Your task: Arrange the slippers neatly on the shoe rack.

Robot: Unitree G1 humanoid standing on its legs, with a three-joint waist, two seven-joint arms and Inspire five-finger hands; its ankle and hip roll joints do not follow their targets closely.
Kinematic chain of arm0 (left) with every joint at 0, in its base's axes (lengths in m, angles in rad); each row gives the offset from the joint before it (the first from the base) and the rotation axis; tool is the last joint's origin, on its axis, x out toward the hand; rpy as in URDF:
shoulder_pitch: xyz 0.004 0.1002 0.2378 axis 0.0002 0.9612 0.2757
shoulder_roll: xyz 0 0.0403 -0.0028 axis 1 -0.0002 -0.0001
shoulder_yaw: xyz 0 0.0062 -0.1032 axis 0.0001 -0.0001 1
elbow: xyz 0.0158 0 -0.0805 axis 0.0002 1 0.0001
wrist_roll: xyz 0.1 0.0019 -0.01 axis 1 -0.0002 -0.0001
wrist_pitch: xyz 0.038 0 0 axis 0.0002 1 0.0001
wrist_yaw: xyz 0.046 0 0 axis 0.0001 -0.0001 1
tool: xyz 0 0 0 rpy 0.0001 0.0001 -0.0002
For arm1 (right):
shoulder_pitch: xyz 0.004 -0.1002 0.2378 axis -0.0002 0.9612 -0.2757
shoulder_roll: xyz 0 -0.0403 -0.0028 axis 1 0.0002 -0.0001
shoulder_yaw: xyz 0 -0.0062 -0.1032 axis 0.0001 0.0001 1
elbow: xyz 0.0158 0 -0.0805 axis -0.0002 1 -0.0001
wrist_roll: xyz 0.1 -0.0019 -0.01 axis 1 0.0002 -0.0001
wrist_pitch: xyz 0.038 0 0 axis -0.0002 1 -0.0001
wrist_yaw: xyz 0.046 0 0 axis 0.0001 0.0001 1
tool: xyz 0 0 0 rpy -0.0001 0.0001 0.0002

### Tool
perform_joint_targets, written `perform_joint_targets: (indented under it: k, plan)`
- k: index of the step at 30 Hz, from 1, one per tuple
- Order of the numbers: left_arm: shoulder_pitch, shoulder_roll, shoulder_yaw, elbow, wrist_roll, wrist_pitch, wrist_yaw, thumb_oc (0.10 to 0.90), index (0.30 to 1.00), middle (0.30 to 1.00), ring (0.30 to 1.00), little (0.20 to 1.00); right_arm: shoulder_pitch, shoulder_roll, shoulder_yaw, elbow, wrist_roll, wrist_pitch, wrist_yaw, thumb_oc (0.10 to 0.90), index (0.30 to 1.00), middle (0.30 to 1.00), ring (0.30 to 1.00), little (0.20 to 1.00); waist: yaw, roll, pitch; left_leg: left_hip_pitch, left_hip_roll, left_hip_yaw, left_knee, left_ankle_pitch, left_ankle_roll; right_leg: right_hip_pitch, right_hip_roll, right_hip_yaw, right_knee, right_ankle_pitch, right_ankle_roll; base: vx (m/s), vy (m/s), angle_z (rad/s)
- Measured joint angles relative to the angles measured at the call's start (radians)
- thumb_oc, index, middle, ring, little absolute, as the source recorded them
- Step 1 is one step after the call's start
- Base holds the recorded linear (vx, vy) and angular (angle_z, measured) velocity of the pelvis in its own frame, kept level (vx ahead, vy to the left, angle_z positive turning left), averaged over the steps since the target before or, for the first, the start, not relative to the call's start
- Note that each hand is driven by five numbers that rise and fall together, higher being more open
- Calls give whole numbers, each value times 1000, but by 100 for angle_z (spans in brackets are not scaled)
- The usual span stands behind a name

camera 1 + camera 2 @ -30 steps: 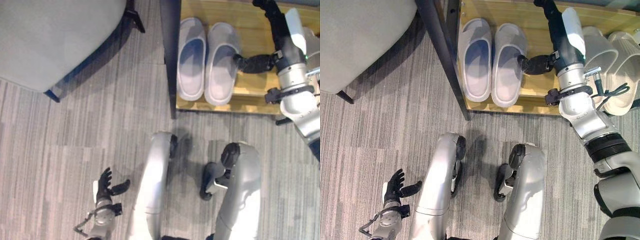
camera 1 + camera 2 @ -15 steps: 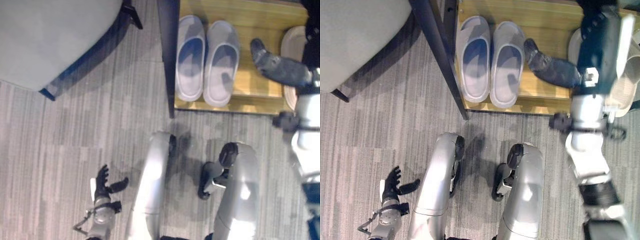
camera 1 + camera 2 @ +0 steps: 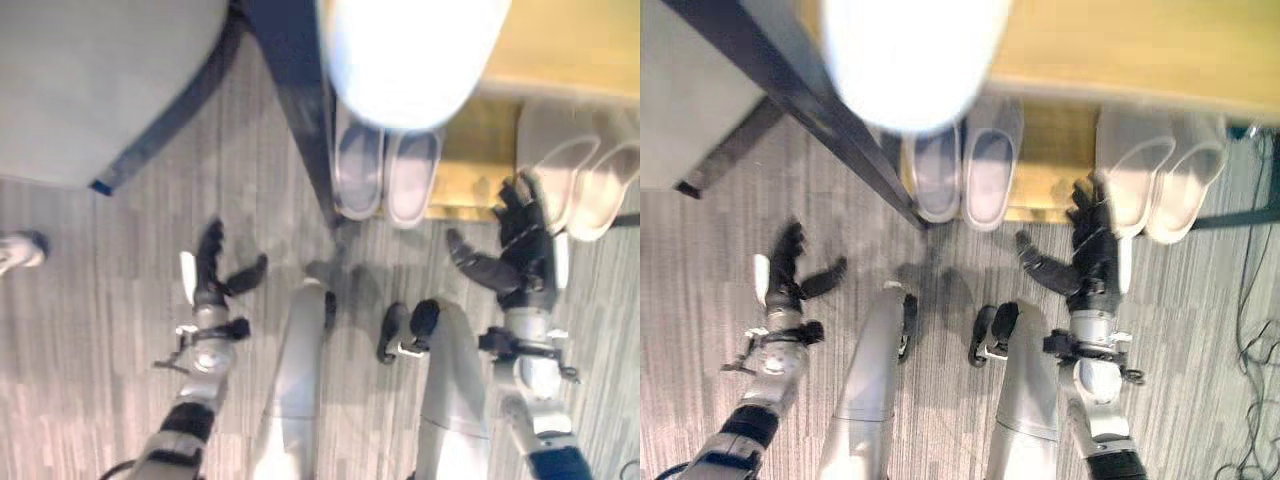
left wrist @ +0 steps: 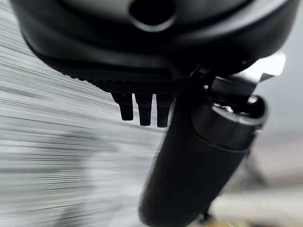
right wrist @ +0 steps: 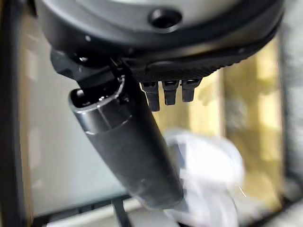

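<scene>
A pale lilac pair of slippers [image 3: 385, 178] lies side by side at the left end of the wooden shoe rack's lower shelf [image 3: 468, 150]. A beige pair [image 3: 1160, 188] lies further right on the same shelf. My right hand [image 3: 522, 255] hovers open in front of the rack, between the two pairs and just short of the shelf edge, holding nothing. In the right wrist view the thumb [image 5: 128, 142] is straight, with a pale slipper [image 5: 208, 161] blurred beyond it. My left hand [image 3: 212, 275] is open over the carpet, far from the rack.
A dark post [image 3: 300, 110] forms the rack's left corner. A blurred white rounded object [image 3: 410, 50] sits above the lilac pair, on the rack's middle shelf [image 3: 575, 45]. A grey upholstered seat [image 3: 90, 80] fills the upper left. A small white thing [image 3: 15, 250] lies at the left edge.
The camera has shifted, so the rack's middle shelf now shows. My right hand has drawn back out of the shelf toward me. My left hand has risen and stays open.
</scene>
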Motion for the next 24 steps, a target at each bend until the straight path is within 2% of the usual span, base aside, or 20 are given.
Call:
perform_joint_targets:
  k: [1,2,3,5,8,9,10,11,13,15,16,17,18,24]
  plan:
    - [55,-19,15,37,-3,-1,-12,800,900,900,900,900,15,44,8,102,39,17,4,800,900,900,900,900,2,-8,-5,100,2,-10,-87,24,-5,107,9,-15,-91,20,3,-7,-39,15]
    - [76,-24,12,54,-3,1,-16,800,900,900,900,900,31,65,5,142,60,29,1,800,900,900,900,900,3,-11,-10,152,3,-11,-125,34,-4,161,10,-21,-129,26,3,-13,-44,18]
    - [135,-28,4,59,-2,2,-14,800,900,900,900,900,59,98,-1,200,82,38,-1,800,900,900,900,900,8,-24,-32,223,3,-9,-180,41,-6,229,11,-23,-180,32,8,12,-44,13]
    - [222,-40,-7,55,1,1,-17,800,900,900,900,900,113,115,-4,256,97,48,-6,800,900,900,900,900,13,-33,-75,302,5,-9,-249,55,-1,308,17,-28,-248,45,13,38,-45,6]
    - [258,-59,-13,99,1,18,-40,800,900,900,900,900,135,121,-23,359,94,61,-28,800,900,900,900,900,10,-43,-100,424,6,-9,-335,73,0,433,22,-36,-335,64,19,129,-32,5]
    - [264,-59,-10,105,1,21,-42,800,900,900,900,900,137,121,-23,368,91,64,-32,800,900,900,900,900,10,-44,-108,435,7,-7,-345,72,6,443,22,-37,-345,63,16,191,-44,-6]
    - [262,-59,9,158,1,38,-62,800,900,900,900,900,126,135,-33,446,56,91,-51,800,900,900,900,900,8,-66,-118,540,12,8,-439,94,13,536,30,-28,-432,88,17,159,-38,-20]
    - [272,-59,7,185,0,49,-63,800,900,900,900,900,136,141,-30,495,52,99,-61,800,900,900,900,900,11,-75,-141,630,17,24,-527,131,6,613,34,-24,-513,120,31,119,-46,-26]
    - [297,-58,5,193,0,45,-73,800,900,900,900,900,161,148,-39,550,34,97,-80,800,900,900,900,900,16,-77,-201,719,19,35,-642,171,8,695,39,-22,-619,159,40,252,-101,-14]
    - [286,-51,9,206,0,56,-87,800,900,900,900,900,152,157,-60,630,36,117,-76,800,900,900,900,900,16,-83,-210,809,18,41,-768,224,3,781,41,-28,-729,204,45,238,-82,1]
    - [294,-50,7,204,1,56,-102,800,900,900,900,900,165,160,-65,648,37,136,-80,800,900,900,900,900,20,-74,-234,894,18,44,-891,275,1,860,48,-37,-844,250,49,274,-104,-2]
    - [305,-49,7,201,2,57,-105,800,900,900,900,900,175,162,-71,657,36,139,-74,800,900,900,900,900,19,-70,-242,947,16,47,-958,303,2,907,52,-36,-902,276,53,243,-126,-6]
    - [325,-50,7,197,3,55,-105,800,900,900,900,900,200,160,-72,657,36,139,-65,800,900,900,900,900,16,-61,-279,991,18,50,-1035,330,1,941,56,-35,-961,297,56,193,-138,-4]
    - [368,-50,0,184,47,56,-121,800,900,900,900,900,225,140,-63,656,-24,167,-39,800,900,900,900,900,-8,-13,-354,1146,42,48,-1280,436,-12,1085,100,-46,-1183,390,49,65,-115,-1]
